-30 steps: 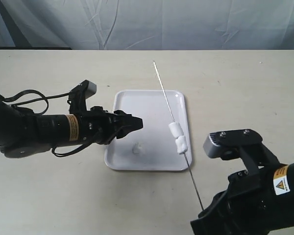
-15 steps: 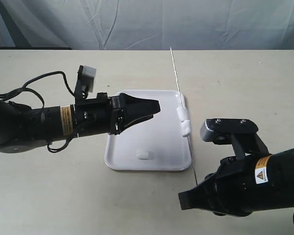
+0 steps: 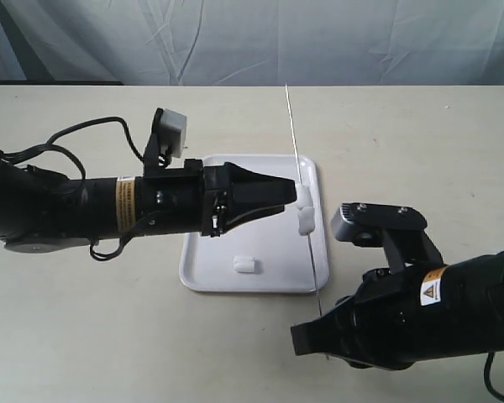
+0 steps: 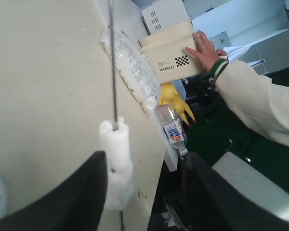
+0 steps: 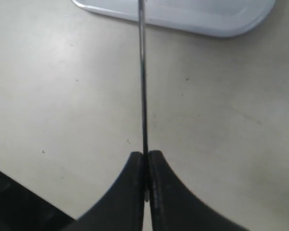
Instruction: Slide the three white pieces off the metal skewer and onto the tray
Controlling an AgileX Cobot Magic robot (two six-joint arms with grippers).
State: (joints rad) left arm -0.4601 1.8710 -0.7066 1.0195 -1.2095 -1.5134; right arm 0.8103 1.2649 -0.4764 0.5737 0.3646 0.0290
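The thin metal skewer (image 3: 296, 159) slants above the right side of the white tray (image 3: 269, 252). My right gripper (image 5: 146, 161) is shut on its near end, off the tray's front edge (image 5: 197, 14). Two white pieces (image 3: 303, 210) sit stacked on the rod over the tray's right rim. The third white piece (image 3: 246, 264) lies loose on the tray floor. My left gripper (image 3: 287, 196) reaches across the tray and is open. The two skewered pieces (image 4: 116, 163) stand just past its fingertips (image 4: 89, 192), with the bare skewer (image 4: 112, 62) running on beyond.
The beige table (image 3: 403, 143) stretches around the tray, with a grey curtain (image 3: 260, 38) behind it. Past the table's far edge, the left wrist view shows a cardboard box (image 4: 171, 53) under a person's hand (image 4: 204, 48), a plastic bottle (image 4: 172, 127) and a yellow toy (image 4: 176, 98).
My left gripper has pushed to the right across the tray until its fingertips are just short of the two skewered pieces. The right arm has shifted left, with the skewer still over the tray's right rim.
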